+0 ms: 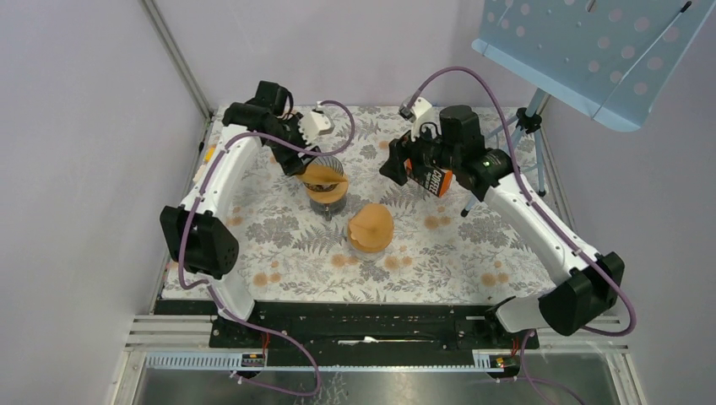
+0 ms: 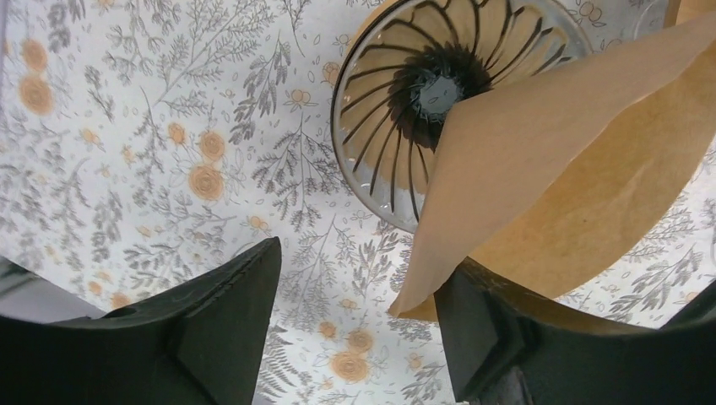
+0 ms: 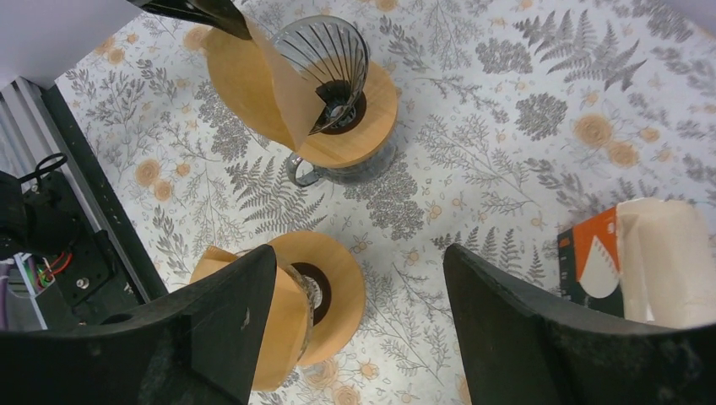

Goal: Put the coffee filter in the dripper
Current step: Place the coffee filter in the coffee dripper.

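Observation:
A glass dripper with black ribs and a wooden collar stands on the floral cloth. A brown paper coffee filter lies half in it, tilted. Its outer edge sticks out over the rim and leans on the right finger of my left gripper, whose jaws stand apart. In the top view the same filter sits on the dripper right under the left gripper. My right gripper is open and holds nothing.
A second dripper with a filter in it stands nearer the front, below the right gripper. An orange filter box with a pale stack of filters lies at the right. A tripod leg stands to the right of it.

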You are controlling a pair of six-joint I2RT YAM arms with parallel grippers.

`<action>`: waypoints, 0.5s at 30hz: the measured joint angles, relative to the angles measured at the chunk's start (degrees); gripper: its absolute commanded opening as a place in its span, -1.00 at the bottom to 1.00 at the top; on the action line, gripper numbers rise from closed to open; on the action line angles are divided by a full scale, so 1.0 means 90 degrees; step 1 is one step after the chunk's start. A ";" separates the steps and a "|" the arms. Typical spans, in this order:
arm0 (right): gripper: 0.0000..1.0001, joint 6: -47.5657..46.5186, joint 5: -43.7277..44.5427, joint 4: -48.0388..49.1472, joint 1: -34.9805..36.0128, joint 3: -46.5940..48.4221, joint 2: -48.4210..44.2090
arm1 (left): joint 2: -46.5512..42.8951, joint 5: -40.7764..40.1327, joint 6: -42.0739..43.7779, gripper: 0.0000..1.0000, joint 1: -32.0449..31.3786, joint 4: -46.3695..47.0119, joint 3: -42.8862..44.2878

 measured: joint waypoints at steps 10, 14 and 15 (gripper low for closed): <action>0.59 0.0687 0.0010 0.0056 0.0168 0.0321 0.1025 | -0.0107 0.0753 -0.0597 0.47 0.0729 0.0063 -0.0415; 0.59 0.0804 0.0102 0.0039 0.0539 0.0780 0.1491 | -0.0192 0.1001 -0.0896 0.46 0.0903 0.0185 -0.0697; 0.58 0.0831 0.0117 0.0039 0.0605 0.0869 0.1583 | -0.0214 0.1037 -0.0942 0.45 0.0918 0.0202 -0.0743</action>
